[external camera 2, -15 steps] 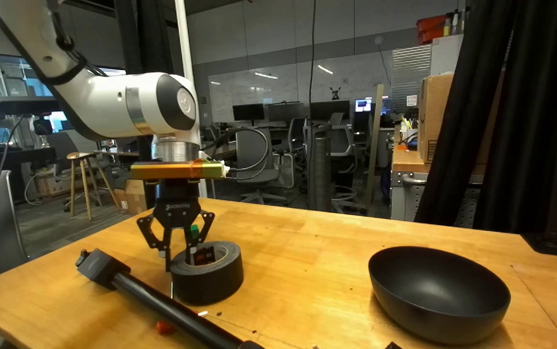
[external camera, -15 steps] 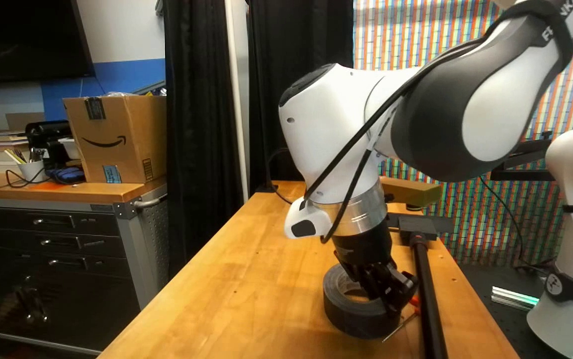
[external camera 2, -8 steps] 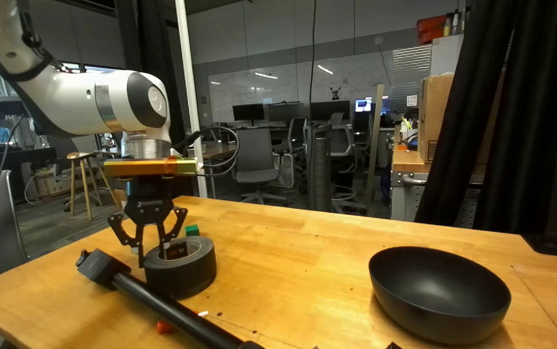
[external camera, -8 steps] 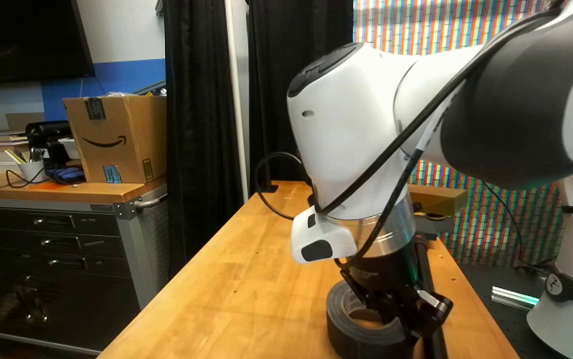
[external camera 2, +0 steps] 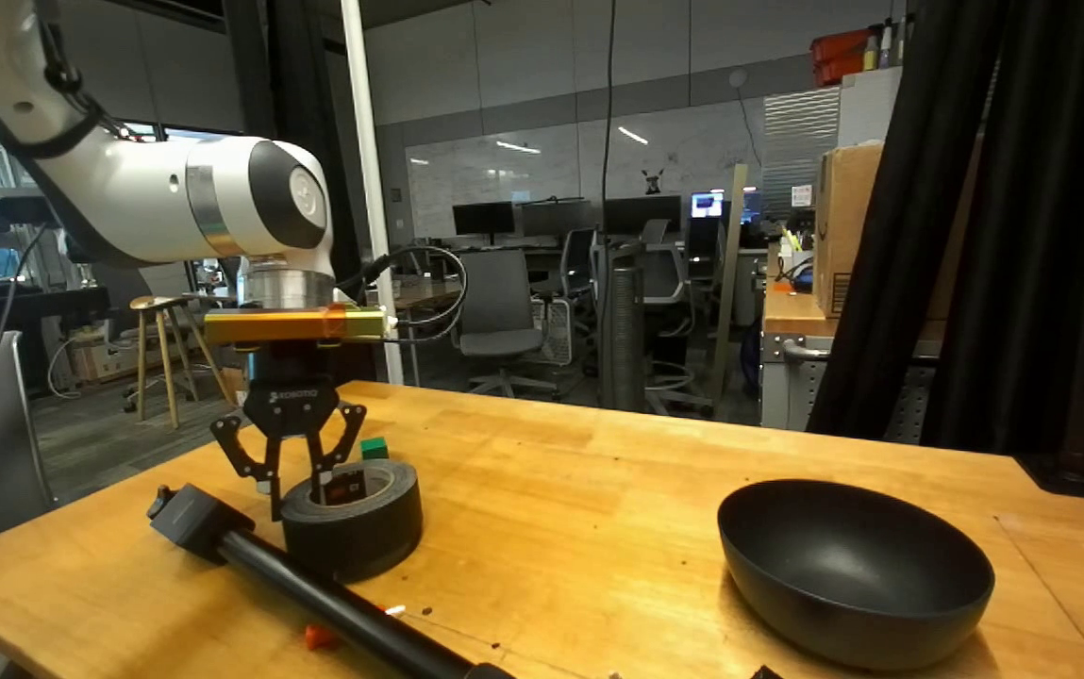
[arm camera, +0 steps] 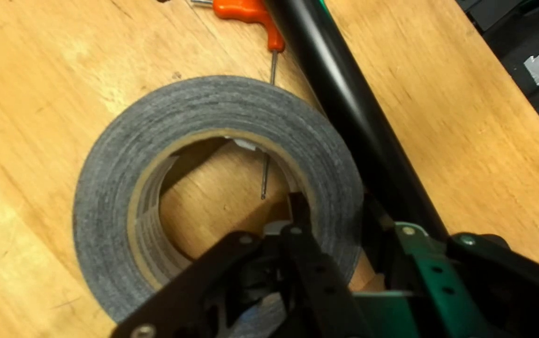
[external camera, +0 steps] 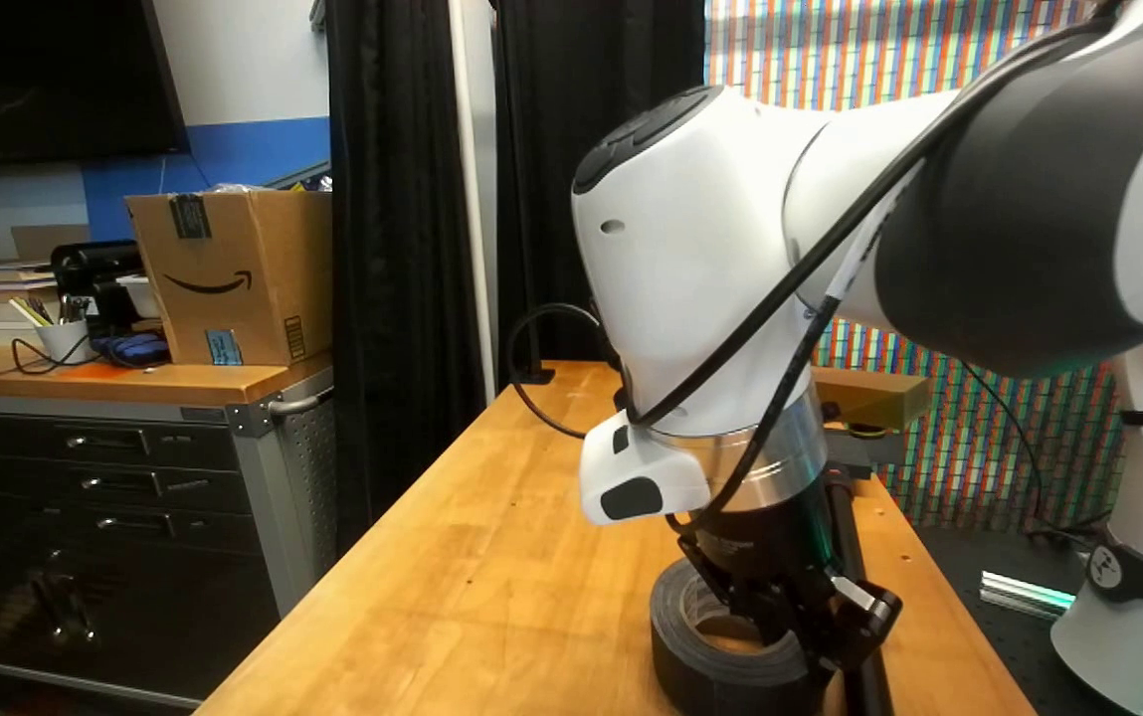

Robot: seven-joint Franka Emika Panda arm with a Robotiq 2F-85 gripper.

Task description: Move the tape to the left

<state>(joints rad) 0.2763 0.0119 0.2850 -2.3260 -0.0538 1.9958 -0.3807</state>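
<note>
The tape is a squat dark grey-black roll with a tan core, seen in both exterior views (external camera: 720,676) (external camera 2: 362,538) and in the wrist view (arm camera: 110,202). My gripper (external camera 2: 297,509) points down at the roll's side. In the wrist view my gripper (arm camera: 335,206) has one finger inside the ring and the other outside it, shut on the ring wall. The roll looks level. The hex key's shaft runs beneath it and its tip shows through the hole. I cannot tell whether the roll is lifted or rests on the shaft. In an exterior view the arm hides part of the roll.
A black tube (external camera 2: 353,618) lies diagonally close beside the tape and the outer finger; it also shows in the wrist view (arm camera: 344,84). An orange-handled hex key (arm camera: 246,9) lies against it. A green block (external camera 2: 374,448) stands behind the tape. A black bowl (external camera 2: 853,604) stands farther along the table.
Between one second and half a second ago, my gripper and the tape moved together, leftward in the view with the bowl, toward the tube. The green block came into fuller view. Since then almost nothing moved.
</note>
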